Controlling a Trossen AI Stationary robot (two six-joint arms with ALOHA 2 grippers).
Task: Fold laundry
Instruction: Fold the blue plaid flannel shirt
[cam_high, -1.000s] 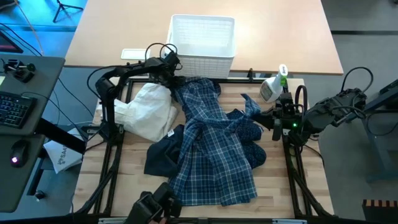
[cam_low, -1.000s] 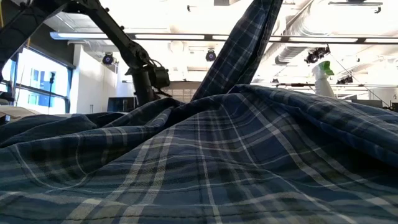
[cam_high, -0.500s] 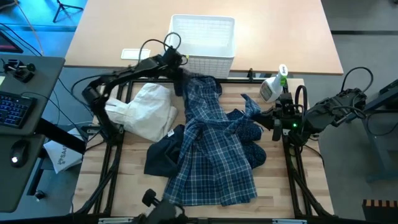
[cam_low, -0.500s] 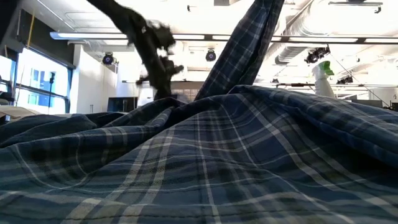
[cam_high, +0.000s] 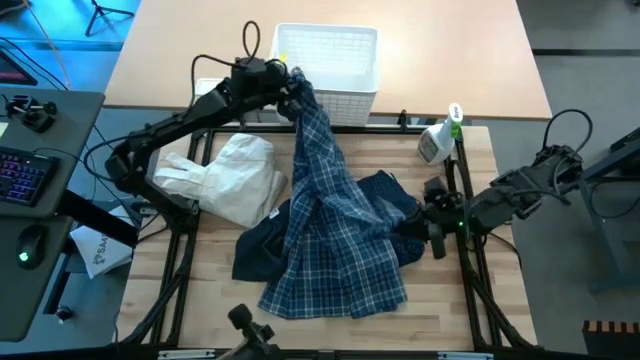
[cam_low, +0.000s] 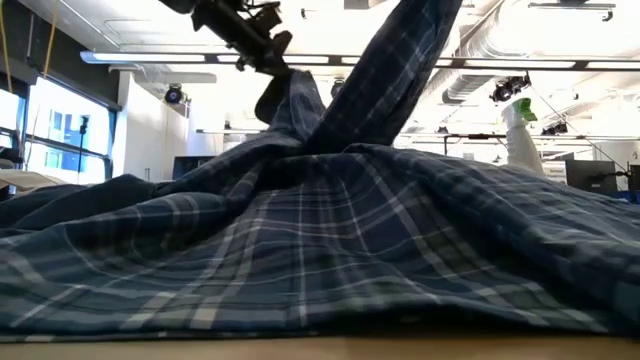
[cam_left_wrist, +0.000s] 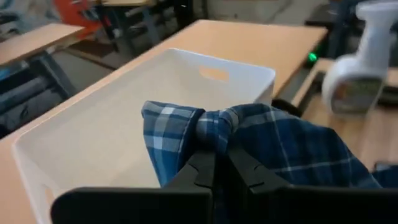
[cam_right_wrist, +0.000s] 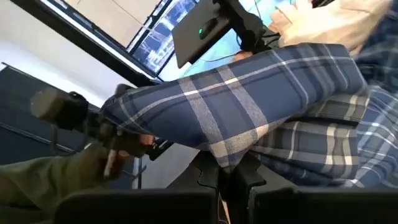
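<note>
The blue-and-white plaid shirt (cam_high: 335, 235) lies down the middle of the table over a navy garment (cam_high: 258, 250). Its far end is raised at the basket's front by my left gripper (cam_high: 292, 88), which is shut on it. At the shirt's right side my right gripper (cam_high: 425, 214) is also shut on plaid cloth. In the low view the left gripper (cam_low: 272, 60) holds a bunch up high, while a second strip of the shirt (cam_low: 410, 50) climbs out of the picture's top. The shirt's near hem (cam_high: 335, 300) rests on the table. My left gripper pinches a bunched fold at the shirt's far end (cam_left_wrist: 217, 127) between its two fingers. The fingers come nearly level from the table's left. The cloth hangs below them and slopes down to the table, where the rest of the shirt lies. My right gripper pinches a gathered piece of the plaid cloth (cam_right_wrist: 231, 150) between its fingers, reaching in from the table's right. Whether this is a sleeve or a hem, I cannot tell. The cloth runs away from the fingers as a raised band, above the rest of the shirt.
A white lattice basket (cam_high: 350, 92) stands at the far edge, just behind my left gripper. A cream garment (cam_high: 235, 175) lies at the left. A spray bottle (cam_high: 437, 140) stands at the far right. Black frame rails (cam_high: 470, 270) run along the table's sides.
My left gripper has risen and gone toward the far edge and the basket, taking the shirt's far end up with it. That end now hangs from it in a narrow drape; the near hem stays on the table. My right gripper has drifted toward the near edge.
</note>
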